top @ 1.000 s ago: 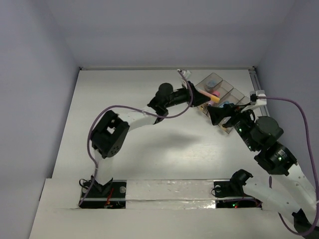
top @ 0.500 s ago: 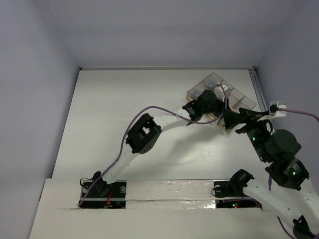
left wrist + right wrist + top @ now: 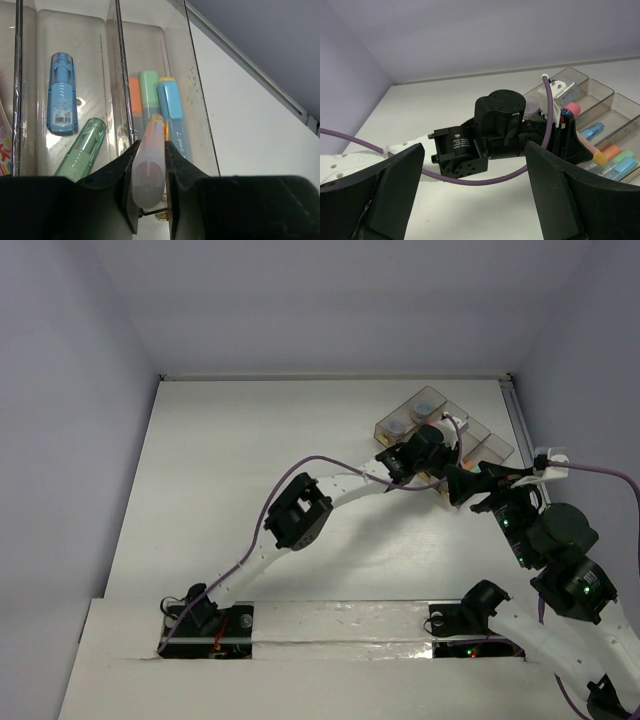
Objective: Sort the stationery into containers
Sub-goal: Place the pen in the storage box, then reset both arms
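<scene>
My left gripper (image 3: 151,146) is shut on a pale pink marker (image 3: 148,172) with a yellow-orange tip, pointing down into one compartment of the smoky tray (image 3: 120,75). Orange (image 3: 134,100), pale green (image 3: 148,92) and blue (image 3: 172,115) markers lie in that compartment. The one to its left holds a blue item (image 3: 61,100) and a green item (image 3: 82,150). From above, the left gripper (image 3: 445,455) hangs over the tray (image 3: 490,445). My right gripper (image 3: 472,150) stands wide open with nothing between its fingers, just near of the tray (image 3: 600,92) beside the left wrist (image 3: 500,130).
The tray sits at the table's far right, close to the right wall rail (image 3: 518,415). A purple cable (image 3: 485,177) loops off the left wrist in front of my right gripper. The two arms (image 3: 300,515) (image 3: 545,535) crowd together by the tray.
The left arm has stretched right and brought the pink marker from the tray's left edge down over a compartment. The right arm has backed off slightly to the right, still open.
</scene>
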Tool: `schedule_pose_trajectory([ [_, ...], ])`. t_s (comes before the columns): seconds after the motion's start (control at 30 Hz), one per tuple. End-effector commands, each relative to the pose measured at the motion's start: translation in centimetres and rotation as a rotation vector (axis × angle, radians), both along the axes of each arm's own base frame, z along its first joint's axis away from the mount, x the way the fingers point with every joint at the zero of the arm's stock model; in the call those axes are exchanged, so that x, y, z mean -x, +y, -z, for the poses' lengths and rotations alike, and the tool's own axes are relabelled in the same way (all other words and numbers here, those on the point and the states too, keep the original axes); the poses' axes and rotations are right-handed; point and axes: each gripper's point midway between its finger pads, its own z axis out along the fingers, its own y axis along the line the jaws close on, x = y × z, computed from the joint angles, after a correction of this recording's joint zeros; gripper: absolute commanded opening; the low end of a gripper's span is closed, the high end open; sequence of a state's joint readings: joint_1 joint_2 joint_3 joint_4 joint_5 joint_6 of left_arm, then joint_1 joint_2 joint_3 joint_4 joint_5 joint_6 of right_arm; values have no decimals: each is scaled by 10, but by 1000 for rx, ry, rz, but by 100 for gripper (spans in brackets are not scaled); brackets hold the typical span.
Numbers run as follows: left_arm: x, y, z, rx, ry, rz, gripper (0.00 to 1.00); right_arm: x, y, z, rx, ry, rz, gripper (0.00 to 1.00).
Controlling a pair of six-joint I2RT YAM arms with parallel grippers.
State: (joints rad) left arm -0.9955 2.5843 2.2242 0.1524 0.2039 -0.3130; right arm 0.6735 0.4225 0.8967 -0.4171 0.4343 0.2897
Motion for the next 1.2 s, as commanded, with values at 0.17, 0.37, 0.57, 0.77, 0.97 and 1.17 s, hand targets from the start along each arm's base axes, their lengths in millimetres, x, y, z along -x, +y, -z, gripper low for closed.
schedule_pose_trajectory([
  [0.17,18,-12,-55,2,-177,19,39,-2,0,-4,-5,-30,4,87],
  [0.37,20,-9,-81,26,-198,22,57,2,1,-9,-30,-42,-12,87],
  [0.57,24,4,-96,50,-183,-13,65,7,-2,-16,-62,-70,-16,85],
  [0.77,16,59,-181,227,-218,-117,79,15,-9,-33,-103,-138,-15,86],
  [0.97,35,155,-256,334,-310,-271,86,33,-23,-67,-175,-285,-15,100],
  [1.17,53,282,-283,342,-343,-565,95,14,-6,-56,-148,-225,-25,100],
])
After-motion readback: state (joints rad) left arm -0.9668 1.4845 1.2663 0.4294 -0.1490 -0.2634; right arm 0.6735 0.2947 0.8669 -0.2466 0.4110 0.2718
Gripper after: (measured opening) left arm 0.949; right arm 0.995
